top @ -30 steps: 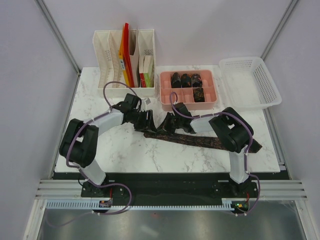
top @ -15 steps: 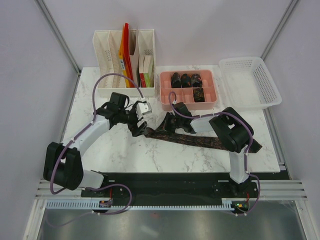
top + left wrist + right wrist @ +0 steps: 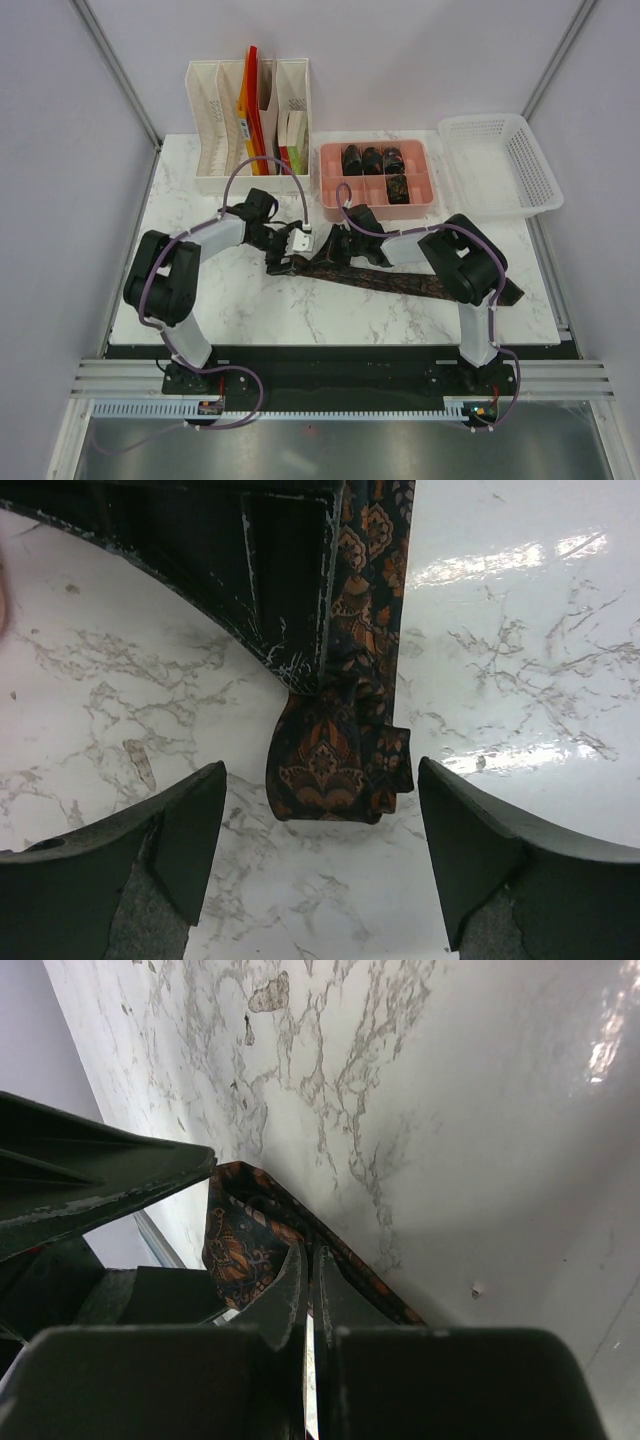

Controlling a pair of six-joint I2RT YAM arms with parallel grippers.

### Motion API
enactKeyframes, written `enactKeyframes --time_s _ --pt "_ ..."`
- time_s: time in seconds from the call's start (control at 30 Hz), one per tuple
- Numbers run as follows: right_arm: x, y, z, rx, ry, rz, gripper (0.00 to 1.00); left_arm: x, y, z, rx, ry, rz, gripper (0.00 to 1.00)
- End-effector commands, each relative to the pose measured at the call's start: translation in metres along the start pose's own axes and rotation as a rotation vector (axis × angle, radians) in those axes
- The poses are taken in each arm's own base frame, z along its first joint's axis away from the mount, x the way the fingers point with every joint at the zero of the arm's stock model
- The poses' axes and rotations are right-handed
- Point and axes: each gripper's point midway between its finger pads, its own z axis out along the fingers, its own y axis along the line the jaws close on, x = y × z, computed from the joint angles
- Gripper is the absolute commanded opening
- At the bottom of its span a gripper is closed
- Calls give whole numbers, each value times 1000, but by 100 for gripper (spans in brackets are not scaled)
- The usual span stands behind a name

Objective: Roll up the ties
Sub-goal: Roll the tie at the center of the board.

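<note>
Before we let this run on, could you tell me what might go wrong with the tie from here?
1. The left claw stands open around the folded end of the tie without gripping it; the loose fold could spring flat before it closes.
2. The right claw, shut, sits on the tie right beside that fold, so the two claws may collide.
3. The tie's long tail runs under the right arm; rolling might drag or snag it.

Overhead plus wrist close-ups on tie (image 3: 370,275)
</note>
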Motion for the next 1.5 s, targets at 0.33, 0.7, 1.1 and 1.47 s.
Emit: enactKeyframes --time_s 0.33,0.7,1.1,1.47 --pt "-13 14 0 -64 -45 -83 0 2 14 18 1 60 101 66" --pt "-13 31 -7 -111 -30 -90 21 12 -7 25 18 150 49 33" --pt "-13 53 -30 -160 -12 -53 53 13 -13 28 18 151 -8 27" --pt "-4 32 -29 -66 -3 -29 69 11 -13 30 19 138 -39 27"
